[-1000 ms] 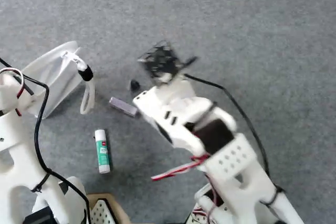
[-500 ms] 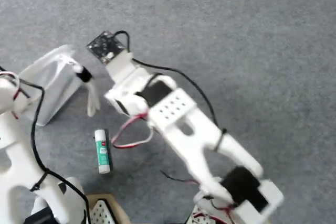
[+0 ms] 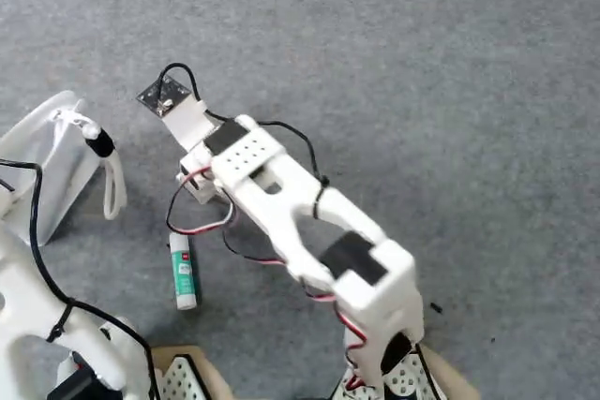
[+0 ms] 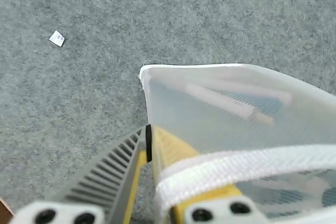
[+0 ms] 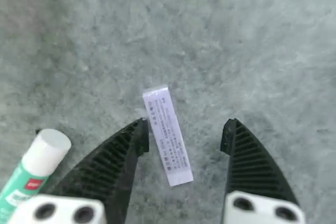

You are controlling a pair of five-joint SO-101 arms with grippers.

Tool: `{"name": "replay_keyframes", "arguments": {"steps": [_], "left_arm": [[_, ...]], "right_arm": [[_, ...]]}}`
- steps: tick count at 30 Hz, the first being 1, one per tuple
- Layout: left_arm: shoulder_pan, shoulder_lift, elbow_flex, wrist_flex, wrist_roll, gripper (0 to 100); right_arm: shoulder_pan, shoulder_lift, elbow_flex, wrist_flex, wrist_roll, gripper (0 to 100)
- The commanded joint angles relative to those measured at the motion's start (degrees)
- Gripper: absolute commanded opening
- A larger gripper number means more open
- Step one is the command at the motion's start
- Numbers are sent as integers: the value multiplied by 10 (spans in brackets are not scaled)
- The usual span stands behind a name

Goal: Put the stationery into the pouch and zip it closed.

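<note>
Right wrist view: R hand (image 5: pixel 186 128) is hanging w/ fingers spread wide over the grey counter (image 5: pixel 252 35), and a small lavender labelled block (image 5: pixel 167 135) is lying btwn them. A glue stick (image 5: pixel 31 171) is lying just beside one finger. L hand (image 4: pixel 148 141) is pinching the edge of the translucent pouch (image 4: pixel 226 124), which is sitting at the counter's left side in high view. A white pen-like item (image 4: pixel 231 104) is showing inside.
</note>
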Motion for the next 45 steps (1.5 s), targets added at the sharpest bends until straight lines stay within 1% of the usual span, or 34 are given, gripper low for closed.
{"name": "replay_keyframes", "arguments": {"steps": [1,5,10,15,20,22,26,29,35,37,40,45], "left_arm": [[-7,-4,-7,-29,-4,28],[-6,-4,-7,-29,-4,28],[-5,-4,-7,-29,-4,28],[-5,-4,-6,-29,-4,28],[-4,-4,19,-30,-4,28],[-4,-4,25,-30,-4,28],[-4,-4,29,-43,-4,28],[-4,-4,38,-46,-4,28],[-2,-4,55,-46,-4,28],[15,-4,57,-40,-4,28],[59,-9,58,-20,-4,28],[117,-10,55,4,-3,28]], "right_arm": [[-3,43,-94,58,-2,230],[-3,100,-174,116,-2,230],[-3,153,-250,152,-2,230],[-3,187,-298,154,-2,230],[-3,207,-314,154,-1,227],[-3,211,-313,154,-1,196],[-3,213,-313,153,3,81],[-3,213,-313,152,3,20],[-2,211,-314,150,1,15],[-1,211,-315,149,1,15],[11,204,-340,156,0,15],[39,165,-403,211,-1,14]]}}
